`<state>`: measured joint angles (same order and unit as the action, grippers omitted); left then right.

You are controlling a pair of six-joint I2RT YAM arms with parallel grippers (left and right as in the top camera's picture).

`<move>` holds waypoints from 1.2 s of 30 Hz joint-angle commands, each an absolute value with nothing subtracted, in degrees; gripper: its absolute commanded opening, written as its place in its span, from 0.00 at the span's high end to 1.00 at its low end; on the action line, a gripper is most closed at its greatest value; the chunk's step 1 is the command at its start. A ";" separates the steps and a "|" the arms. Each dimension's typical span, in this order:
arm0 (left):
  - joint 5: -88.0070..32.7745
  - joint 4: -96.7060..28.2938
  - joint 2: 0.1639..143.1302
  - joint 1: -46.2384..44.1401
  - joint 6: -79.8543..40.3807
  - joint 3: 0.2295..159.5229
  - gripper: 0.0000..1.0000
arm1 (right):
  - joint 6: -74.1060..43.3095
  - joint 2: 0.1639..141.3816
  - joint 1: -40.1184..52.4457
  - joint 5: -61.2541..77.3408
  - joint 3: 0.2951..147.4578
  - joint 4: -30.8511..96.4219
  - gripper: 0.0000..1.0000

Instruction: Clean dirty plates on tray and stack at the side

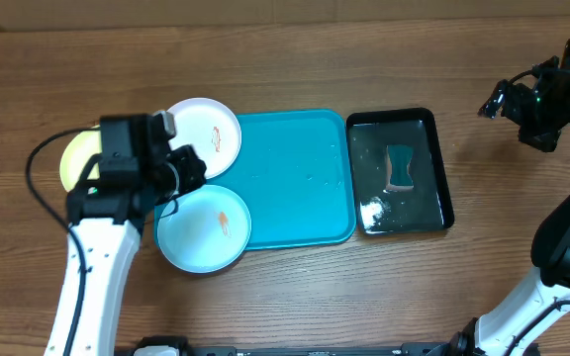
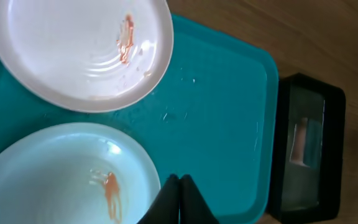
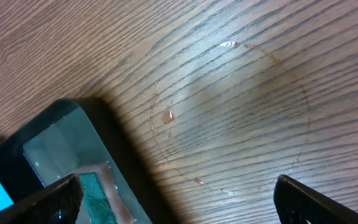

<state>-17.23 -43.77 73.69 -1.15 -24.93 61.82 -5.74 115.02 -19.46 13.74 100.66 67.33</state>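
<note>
The white plate [image 1: 206, 133] lies on the far-left corner of the turquoise tray [image 1: 300, 178], with an orange smear. The light blue plate [image 1: 204, 227] lies at the tray's near-left corner, also smeared. The pale yellow-green plate [image 1: 75, 158] lies on the table to the left, partly hidden by my left arm. My left gripper [image 1: 191, 168] hovers between the white and blue plates. In the left wrist view its fingers [image 2: 179, 182] are shut and empty by the blue plate's [image 2: 61, 180] rim, with the white plate [image 2: 73, 50] above. My right gripper [image 1: 498, 99] is open and empty over bare table, at the far right.
A glossy black tray [image 1: 401, 170] holding water and a green-brown sponge [image 1: 401, 168] stands right of the turquoise tray. The right wrist view shows its corner [image 3: 42, 143], the sponge [image 3: 95, 193] and a wet ring mark [image 3: 229, 118] on the wood.
</note>
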 commanded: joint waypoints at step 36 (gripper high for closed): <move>-17.41 -34.02 89.54 -7.97 -19.25 61.63 0.96 | -31.94 114.89 7.22 18.04 95.64 69.43 0.96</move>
<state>-17.72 -34.24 89.49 -7.70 -20.75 61.80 -24.10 115.02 5.89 27.53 96.99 70.48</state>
